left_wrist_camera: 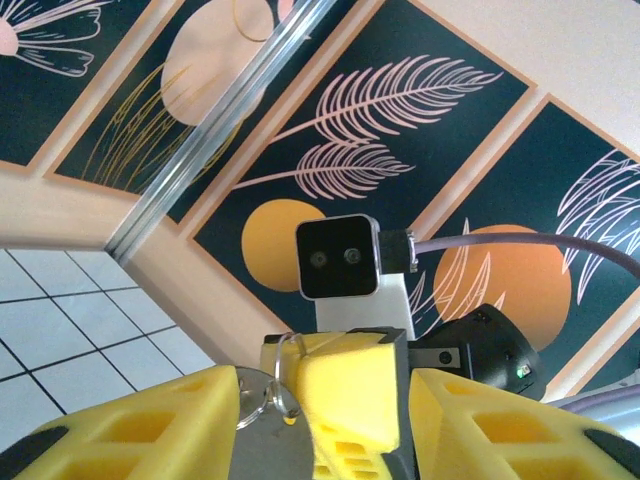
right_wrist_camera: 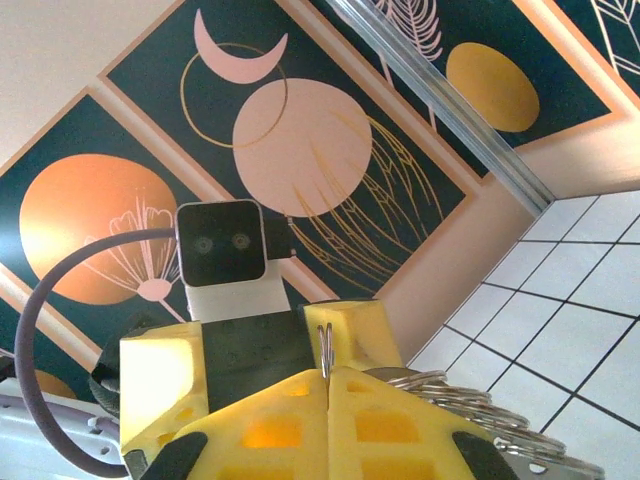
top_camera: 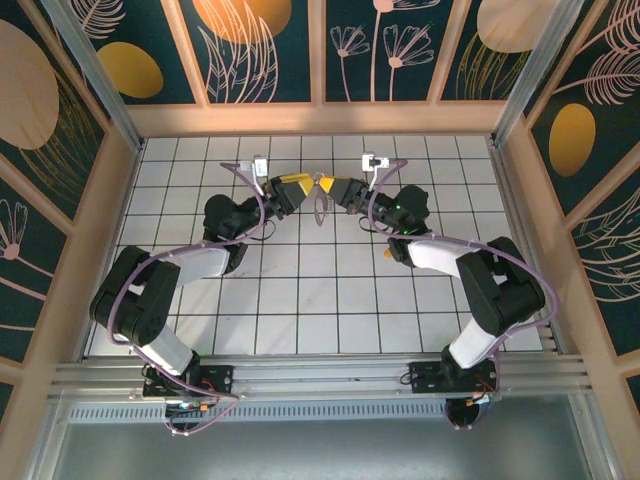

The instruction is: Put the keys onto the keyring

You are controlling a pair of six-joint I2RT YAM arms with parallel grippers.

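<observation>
Judging from this, the keyring (left_wrist_camera: 278,392) is pinched in the closed right end effector (top_camera: 332,188) above the desk (top_camera: 300,300), with the left end effector (top_camera: 297,186) spread apart around it. It could be knocked loose if squeezed off-centre.

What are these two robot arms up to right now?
The two arms face each other tip to tip above the back of the tiled table. The right gripper is shut on a thin metal keyring, pinching it upright. The left gripper stands open around the right one's tip, close to the ring. Whether a key is on it cannot be told.
</observation>
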